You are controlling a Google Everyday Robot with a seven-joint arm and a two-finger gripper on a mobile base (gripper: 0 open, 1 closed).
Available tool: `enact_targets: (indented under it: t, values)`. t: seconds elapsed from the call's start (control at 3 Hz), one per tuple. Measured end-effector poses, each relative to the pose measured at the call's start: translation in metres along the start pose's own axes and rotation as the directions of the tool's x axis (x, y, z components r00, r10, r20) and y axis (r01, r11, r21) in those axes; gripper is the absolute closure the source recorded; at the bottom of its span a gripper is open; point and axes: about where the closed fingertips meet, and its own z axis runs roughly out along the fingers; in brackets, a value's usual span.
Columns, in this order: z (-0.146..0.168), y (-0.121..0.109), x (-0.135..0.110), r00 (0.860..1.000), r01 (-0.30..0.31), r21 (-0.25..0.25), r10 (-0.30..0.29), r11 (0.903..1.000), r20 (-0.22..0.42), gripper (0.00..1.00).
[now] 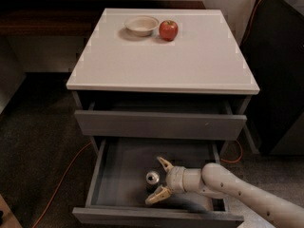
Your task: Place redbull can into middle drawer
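A white cabinet top (161, 61) holds a bowl (141, 25) and apple (168, 30). In the open drawer (121, 167) below, the gripper (154, 181) is spread wide around the upright can (152, 176), gripping nothing.

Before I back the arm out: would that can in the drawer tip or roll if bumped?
Probably tips easily: the can stands upright, slim and tall, in the open drawer. Once down, its round body would likely roll. The open end effector flanks it closely.

Lower centre: shiny metal can (152, 177) in the matt grey drawer (124, 170); the smooth, cream, plastic-looking gripper (161, 179) beside it, fingers spread. Tabletop (161, 61) matt white; apple (168, 30) glossy.
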Motion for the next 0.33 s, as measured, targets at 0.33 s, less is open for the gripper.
enact_targets:
  t: [0.33]
  values:
    - [0.0001, 0.0000, 0.0000, 1.000, 0.000, 0.000, 0.000, 1.0000, 0.000, 0.00]
